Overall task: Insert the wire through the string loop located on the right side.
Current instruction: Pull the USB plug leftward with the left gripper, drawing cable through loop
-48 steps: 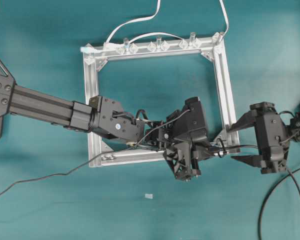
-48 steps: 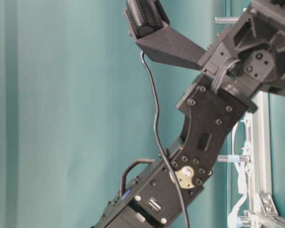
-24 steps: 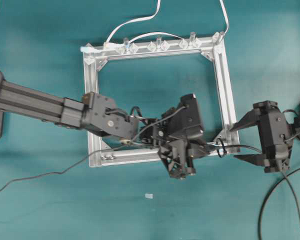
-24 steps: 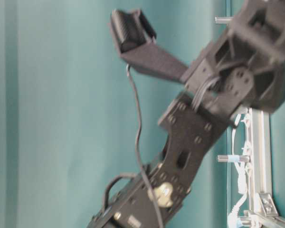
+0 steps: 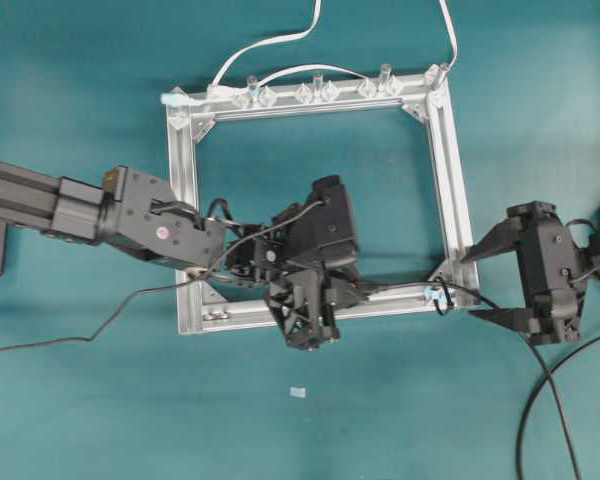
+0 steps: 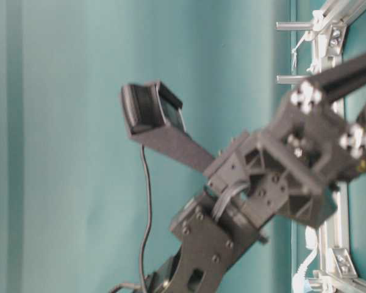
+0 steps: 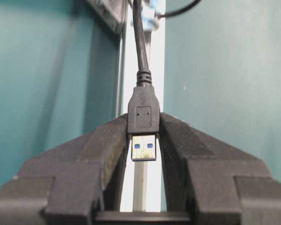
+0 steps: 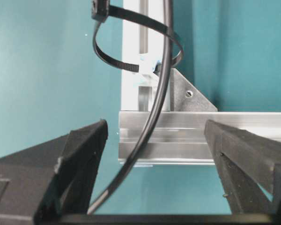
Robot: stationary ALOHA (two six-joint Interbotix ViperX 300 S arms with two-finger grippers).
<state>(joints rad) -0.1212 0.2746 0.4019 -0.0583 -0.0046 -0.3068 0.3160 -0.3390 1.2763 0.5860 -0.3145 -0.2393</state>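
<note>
Showing no readable writing: wire (image 7: pixel 143 115).

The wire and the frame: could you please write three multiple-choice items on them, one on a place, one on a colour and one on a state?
1. Where on the frame is the string loop tied?
A. middle of the top bar
B. lower right corner
C. upper left corner

2. What colour shows inside the plug's metal tip?
A. red
B. yellow
C. blue

3. How is the right hand?
A. open, holding nothing
B. shut on the plug
C. shut on the frame

Answers:
1 B: the overhead view shows the loop at that corner.
2 C: the plug, gripped by the left hand, shows blue inside.
3 A: its fingers stand wide apart, either side of the wire.
</note>
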